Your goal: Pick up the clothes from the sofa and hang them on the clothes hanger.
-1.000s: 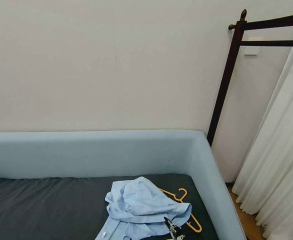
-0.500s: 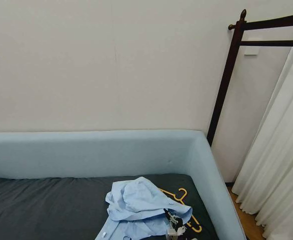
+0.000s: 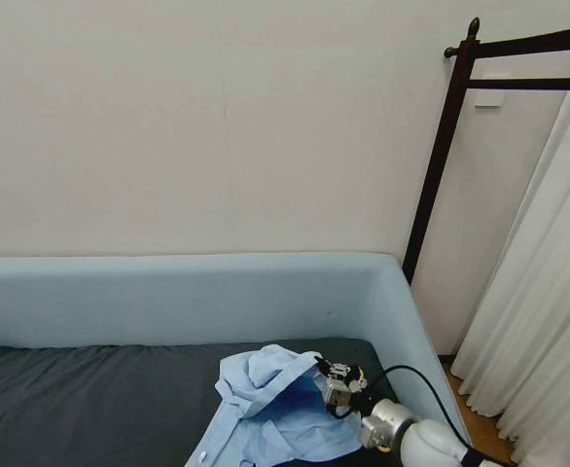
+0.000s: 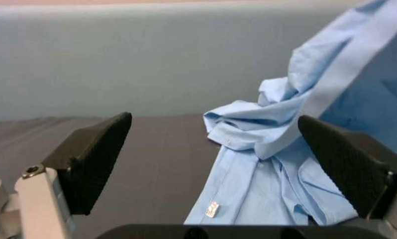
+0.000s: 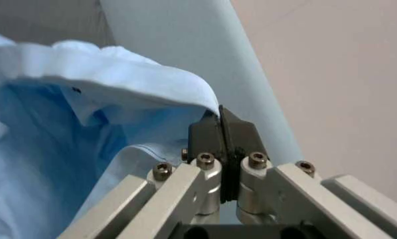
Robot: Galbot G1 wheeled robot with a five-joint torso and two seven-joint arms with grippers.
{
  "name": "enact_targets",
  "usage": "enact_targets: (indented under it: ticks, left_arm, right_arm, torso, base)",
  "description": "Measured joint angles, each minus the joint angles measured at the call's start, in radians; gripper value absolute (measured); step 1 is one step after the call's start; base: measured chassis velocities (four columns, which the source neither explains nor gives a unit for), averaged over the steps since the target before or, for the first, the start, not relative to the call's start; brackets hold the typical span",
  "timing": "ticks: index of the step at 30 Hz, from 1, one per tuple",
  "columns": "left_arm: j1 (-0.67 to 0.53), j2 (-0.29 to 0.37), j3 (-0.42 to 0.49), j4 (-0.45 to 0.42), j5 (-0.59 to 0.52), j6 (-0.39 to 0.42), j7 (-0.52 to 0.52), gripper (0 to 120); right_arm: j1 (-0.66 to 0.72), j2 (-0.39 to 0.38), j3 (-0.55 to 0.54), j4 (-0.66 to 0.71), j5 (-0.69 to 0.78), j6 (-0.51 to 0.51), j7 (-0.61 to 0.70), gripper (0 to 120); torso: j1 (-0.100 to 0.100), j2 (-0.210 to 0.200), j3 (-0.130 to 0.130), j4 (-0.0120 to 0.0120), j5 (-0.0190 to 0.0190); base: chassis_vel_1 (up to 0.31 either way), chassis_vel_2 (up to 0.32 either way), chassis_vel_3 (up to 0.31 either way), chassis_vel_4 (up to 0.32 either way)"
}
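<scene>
My right claw [image 3: 336, 381] pinches an edge, perhaps the collar, of the crumpled light-blue shirt [image 3: 270, 413], raising that edge while the rest still lies on the pale-blue sofa [image 3: 168, 292]. My left claw [image 4: 215, 134] waits open over the sofa.

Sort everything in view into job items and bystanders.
Job: blue shirt, pinched by the right end effector; sofa under it; dark wooden rack beside the sofa; left end effector, open, low over the seat.
Bystanders: white curtain, wall.
</scene>
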Motion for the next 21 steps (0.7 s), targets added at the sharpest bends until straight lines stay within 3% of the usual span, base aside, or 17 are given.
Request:
enact_targets:
  ticks: [2, 8, 12, 13, 16, 21]
  left_arm:
    - [-0.021, 0.021, 0.006, 0.017, 0.042, -0.006, 0.011, 98]
    - [-0.06, 0.072, 0.02, 0.022, 0.09, -0.005, 0.024, 98]
    - [-0.117, 0.167, 0.051, 0.013, 0.107, 0.022, 0.035, 98]
    - [-0.117, 0.167, 0.051, 0.013, 0.107, 0.022, 0.035, 98]
    - [-0.188, 0.255, 0.115, 0.056, 0.07, 0.043, 0.039, 98]
    - [-0.306, 0.32, 0.239, 0.144, 0.031, 0.06, 0.036, 98]
  right_arm:
    - [0.037, -0.009, -0.004, 0.049, 0.156, -0.081, -0.002, 0]
    - [0.082, -0.005, 0.001, 0.104, 0.387, -0.197, 0.033, 0]
    - [0.124, 0.007, 0.019, 0.154, 0.617, -0.312, 0.111, 0]
    - [0.124, 0.007, 0.019, 0.154, 0.617, -0.312, 0.111, 0]
    - [0.151, 0.014, 0.028, 0.173, 0.731, -0.364, 0.164, 0]
    - [0.172, 0.016, 0.034, 0.193, 0.854, -0.414, 0.23, 0]
  torso:
    - [0.0, 0.0, 0.0, 0.0, -0.0001]
    - [0.0, 0.0, 0.0, 0.0001, 0.0]
    - [0.0, 0.0, 0.0, 0.0001, -0.0001]
    - [0.0, 0.0, 0.0, 0.0001, -0.0001]
    - [0.0, 0.0, 0.0, 0.0001, 0.0]
    - [0.0, 0.0, 0.0, -0.0001, 0.0]
  base:
    - [0.0, 0.0, 0.0, 0.0]
    - [0.0, 0.0, 0.0, 0.0]
    - [0.0, 0.0, 0.0, 0.0]
    - [0.0, 0.0, 0.0, 0.0]
    - [0.0, 0.0, 0.0, 0.0]
    - [0.0, 0.0, 0.0, 0.0]
